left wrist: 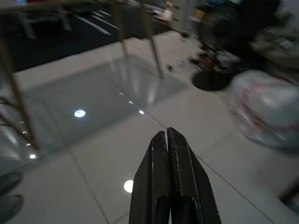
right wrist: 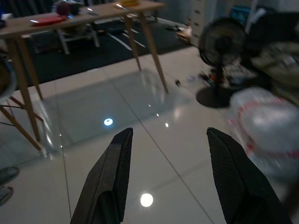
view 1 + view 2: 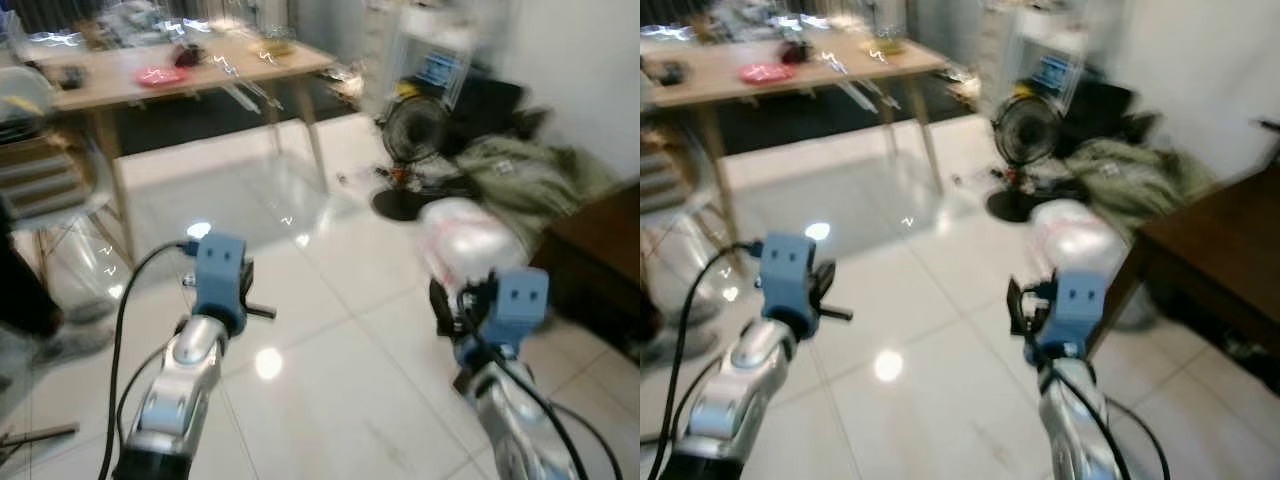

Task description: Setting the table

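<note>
Left eye view: red plate [image 3: 160, 75] on far surface [image 3: 250, 62], likely rigid, slippery; grasp rim. Left gripper [image 1: 167, 140] closed, empty; right gripper [image 2: 170, 154] wide.

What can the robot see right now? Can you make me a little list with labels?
Place: room with shiny white tile floor
Table: wooden table far ahead on the left, red plate on it
Fan: black fan on the floor
Bag: white plastic bag near the fan
Left gripper: fingers shut, holding nothing
Right gripper: fingers open, holding nothing
</note>
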